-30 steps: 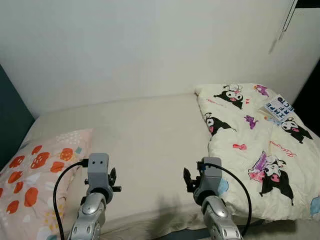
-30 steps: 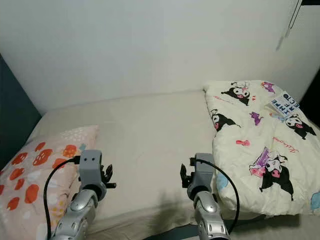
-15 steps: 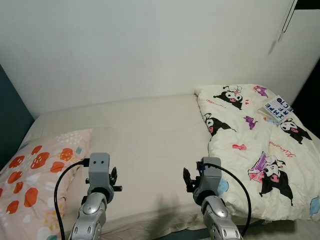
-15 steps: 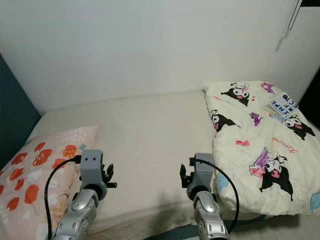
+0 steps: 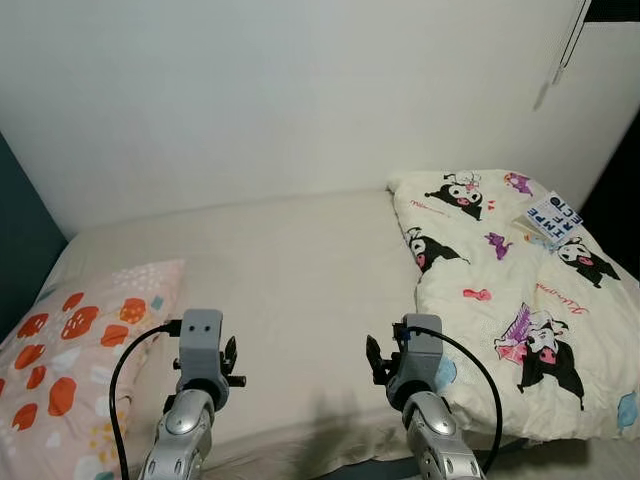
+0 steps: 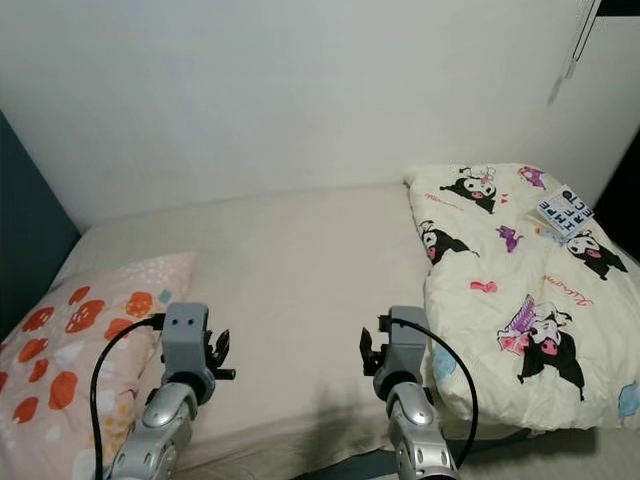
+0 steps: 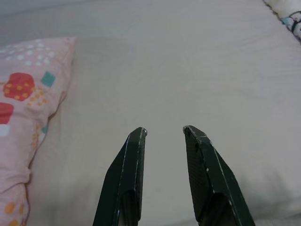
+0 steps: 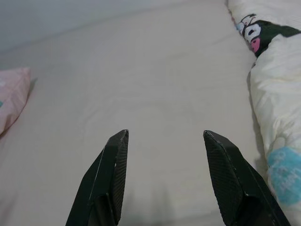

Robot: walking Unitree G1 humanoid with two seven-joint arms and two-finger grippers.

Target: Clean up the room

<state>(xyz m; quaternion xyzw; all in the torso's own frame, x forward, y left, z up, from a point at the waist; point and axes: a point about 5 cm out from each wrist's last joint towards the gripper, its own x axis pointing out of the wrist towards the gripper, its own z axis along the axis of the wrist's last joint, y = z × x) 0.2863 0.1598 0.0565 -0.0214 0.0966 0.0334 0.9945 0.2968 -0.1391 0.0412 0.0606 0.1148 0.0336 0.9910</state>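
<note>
Little has changed since the earlier frames: both arms stay raised over the bed's near edge, and the view has only drifted slightly. The left gripper point(image 7: 163, 132) holds its fingers narrowly parted above bare sheet, the right gripper point(image 8: 164, 136) spread wide, neither touching anything. Between and ahead of them the bed point(image 5: 290, 250) lies open. The orange-spotted pillow point(image 5: 70, 350) rests at the bed's left near corner, just beside the left gripper. The cartoon-print quilt point(image 5: 500, 290) is bunched along the right edge, its long axis running toward the wall, close beside the right gripper. A book point(image 5: 553, 216) lies on the quilt's far end.
</note>
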